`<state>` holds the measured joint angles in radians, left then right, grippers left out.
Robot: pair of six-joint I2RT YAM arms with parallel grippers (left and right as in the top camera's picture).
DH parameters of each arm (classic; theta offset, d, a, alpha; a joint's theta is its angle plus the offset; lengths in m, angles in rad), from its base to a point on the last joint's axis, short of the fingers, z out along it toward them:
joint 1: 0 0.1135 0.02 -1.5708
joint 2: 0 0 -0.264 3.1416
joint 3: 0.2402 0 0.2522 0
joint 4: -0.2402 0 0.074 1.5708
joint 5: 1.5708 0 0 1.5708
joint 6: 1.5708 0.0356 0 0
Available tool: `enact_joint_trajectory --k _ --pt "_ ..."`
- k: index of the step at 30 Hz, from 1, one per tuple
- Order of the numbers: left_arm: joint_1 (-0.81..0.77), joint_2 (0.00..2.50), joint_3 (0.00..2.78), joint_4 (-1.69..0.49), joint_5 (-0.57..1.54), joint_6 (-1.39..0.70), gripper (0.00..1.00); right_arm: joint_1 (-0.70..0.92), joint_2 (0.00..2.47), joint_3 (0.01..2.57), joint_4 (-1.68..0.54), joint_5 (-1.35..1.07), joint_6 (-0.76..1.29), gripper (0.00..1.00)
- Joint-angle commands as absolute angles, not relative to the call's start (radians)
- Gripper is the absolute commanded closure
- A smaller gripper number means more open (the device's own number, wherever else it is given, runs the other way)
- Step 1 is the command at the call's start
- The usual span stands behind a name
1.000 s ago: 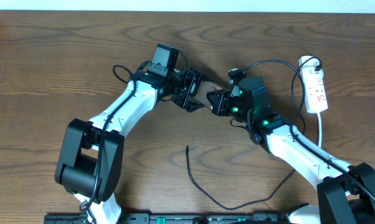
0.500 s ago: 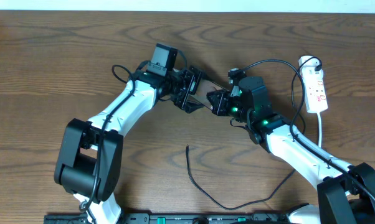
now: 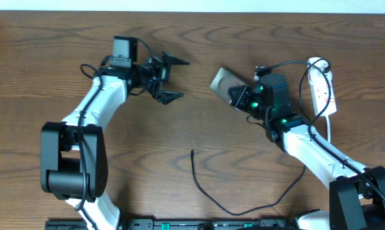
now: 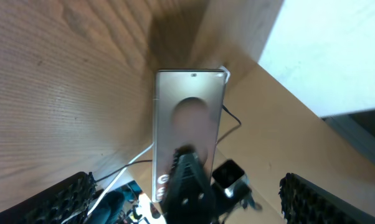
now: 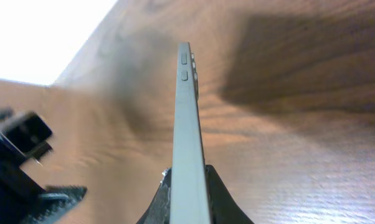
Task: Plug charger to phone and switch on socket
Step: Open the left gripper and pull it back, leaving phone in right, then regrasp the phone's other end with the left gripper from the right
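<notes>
My right gripper [image 3: 238, 94] is shut on the phone [image 3: 222, 80] and holds it tilted above the table. In the right wrist view the phone [image 5: 187, 112] shows edge-on between the fingers [image 5: 186, 194]. The left wrist view shows its bronze face [image 4: 187, 115] straight ahead. My left gripper [image 3: 174, 79] is open and empty, left of the phone and apart from it; its fingers [image 4: 187, 180] show wide apart. The charger cable [image 3: 208, 195] lies loose on the table in front, its tip [image 3: 192, 152] pointing away. The white socket [image 3: 324, 89] lies at the far right with a black plug.
The wooden table [image 3: 64, 38] runs to a white wall at the back. A black cable [image 3: 293, 66] arcs from the right wrist toward the socket. The socket's white cord [image 3: 330, 131] runs down beside the right arm.
My left gripper has drawn back to the left, away from the phone, and is open. My right gripper has shifted right with the phone in it.
</notes>
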<state>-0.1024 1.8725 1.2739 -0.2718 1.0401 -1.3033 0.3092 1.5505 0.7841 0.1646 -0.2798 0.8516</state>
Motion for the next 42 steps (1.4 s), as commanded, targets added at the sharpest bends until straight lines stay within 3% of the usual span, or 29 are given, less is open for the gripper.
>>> enact_joint_trajectory --k 1,9,18,30,42 --pt "-0.076 1.861 1.275 -0.271 1.126 -1.201 0.04 0.298 1.551 0.798 0.244 -0.296 1.075 0.99" --pt "-0.067 1.861 1.275 -0.187 1.126 -1.234 0.04 0.31 1.551 0.798 0.348 -0.298 1.455 0.99" --pt "-0.072 1.861 1.275 -0.037 0.996 -1.296 0.04 0.328 1.551 0.798 0.36 -0.296 1.67 0.99" --pt "-0.141 1.861 1.275 0.056 0.874 -1.35 0.03 0.412 1.551 0.798 0.61 -0.202 1.697 0.99" --pt "-0.161 1.861 1.275 0.179 0.886 -1.427 0.04 0.459 1.551 0.798 0.647 -0.185 1.784 0.99"
